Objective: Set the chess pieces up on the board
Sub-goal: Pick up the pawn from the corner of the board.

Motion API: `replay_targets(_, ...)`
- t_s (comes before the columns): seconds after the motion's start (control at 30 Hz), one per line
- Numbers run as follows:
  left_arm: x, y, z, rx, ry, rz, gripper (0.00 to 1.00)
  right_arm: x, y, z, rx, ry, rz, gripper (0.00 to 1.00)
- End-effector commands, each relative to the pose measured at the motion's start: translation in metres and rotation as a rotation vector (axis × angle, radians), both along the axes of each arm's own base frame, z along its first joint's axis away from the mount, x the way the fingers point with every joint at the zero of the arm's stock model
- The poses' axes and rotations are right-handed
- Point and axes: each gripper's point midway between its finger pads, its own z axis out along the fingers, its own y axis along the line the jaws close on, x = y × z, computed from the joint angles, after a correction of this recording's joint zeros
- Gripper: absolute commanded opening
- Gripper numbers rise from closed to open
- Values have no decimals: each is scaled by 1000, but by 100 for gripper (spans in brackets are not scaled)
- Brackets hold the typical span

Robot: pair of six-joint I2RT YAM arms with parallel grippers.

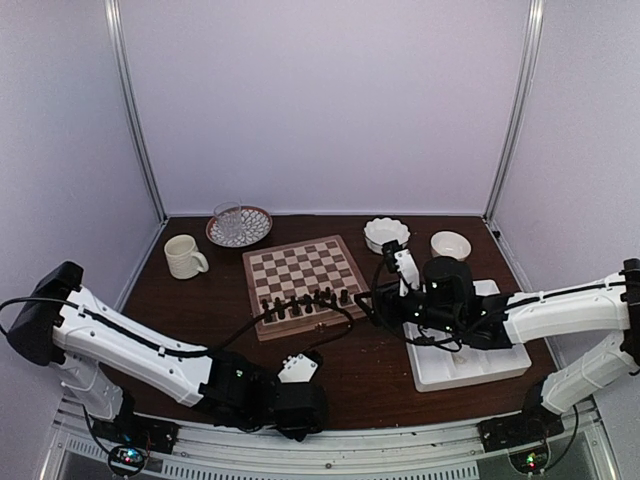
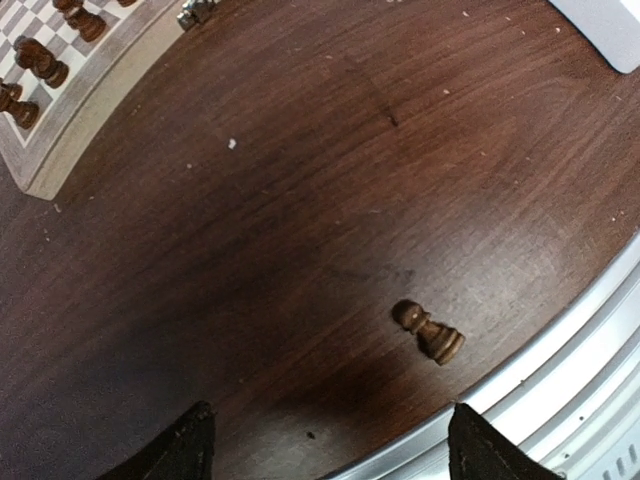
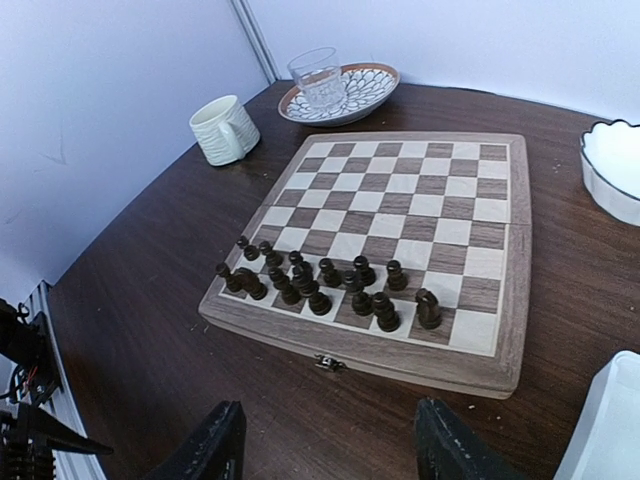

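The board (image 3: 430, 200) is showing cream and brown checks within a pale wooden border, its near squares carrying dark brown chess pieces (image 3: 320, 285); the table (image 3: 150, 300) is gleaming reddish-brown.

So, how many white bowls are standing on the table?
2. A scalloped bowl stands to the right of the board's far right corner. A plain bowl stands to its right, beyond the white tray. The arms may hide others.

The board (image 1: 303, 280) is sitting mid-frame in the top view, with the chess pieces (image 1: 305, 303) crowding its lower edge. The mug (image 1: 184, 256) is standing to its left, and the plate (image 1: 252, 232) at upper left is carrying a glass (image 1: 229, 218). A bowl (image 1: 386, 233) and a second bowl (image 1: 450, 244) are sitting upper right, and the tray (image 1: 470, 365) is lying lower right. Under my left wrist, a lone pawn (image 2: 428, 331) is lying on the table (image 2: 300, 200), lower right of frame.
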Motion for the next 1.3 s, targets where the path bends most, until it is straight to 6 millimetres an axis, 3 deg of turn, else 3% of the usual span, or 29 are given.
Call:
replay_targets(0.0,-17,-32,2,-67,53,-5,82,13,-20,0,-10,-5,-106,60)
replay_targets(0.17,-25,-54,-3,-75,88,16,90,16,-26,1,-3,-4,-126,60)
replay_targets(0.3,-27,-72,-6,-110,101,20,92,17,-30,2,2,-5,-148,60)
replay_targets(0.43,-24,-77,-15,-106,87,49,90,17,-33,2,10,-4,-157,59)
replay_targets(0.57,-19,-70,-23,-86,68,87,84,17,-34,4,17,-3,-157,59)
replay_targets(0.77,-11,-43,-31,-6,25,145,73,16,-33,5,23,-1,-151,59)
replay_targets(1.0,-13,-27,-45,41,43,150,42,17,-34,5,22,-4,-155,59)
replay_targets(1.27,-14,-18,-48,55,58,150,38,17,-35,4,16,-6,-156,59)
